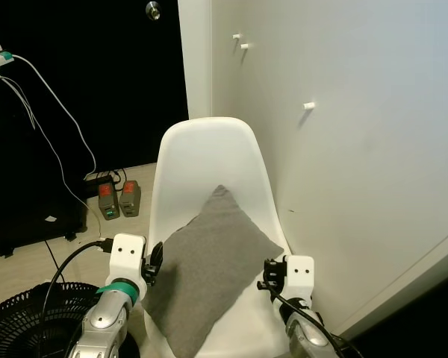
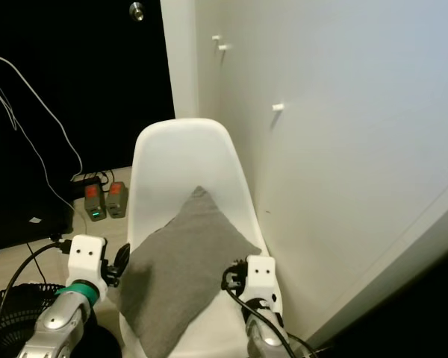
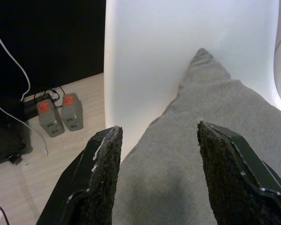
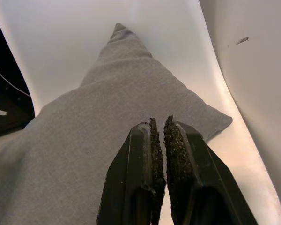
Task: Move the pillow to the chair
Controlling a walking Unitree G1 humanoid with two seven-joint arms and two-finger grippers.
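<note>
While soft grey pillow [image 1: 209, 272] lies on moulded white chair [image 1: 209, 160] | left gripper [image 3: 157, 176] fingers spread | right gripper [image 4: 160, 140] fingers closed, empty

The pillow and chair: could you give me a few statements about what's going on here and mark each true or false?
1. The pillow lies on the chair. True.
2. The pillow is red. False: it is grey.
3. The left gripper has its fingers spread, with the pillow's edge between them. True.
4. The right gripper is wide open. False: its fingers are shut together above the pillow.
5. The chair stands beside a white wall. True.
6. A fan sits on the chair. False: it stands on the floor to the robot's left.
</note>
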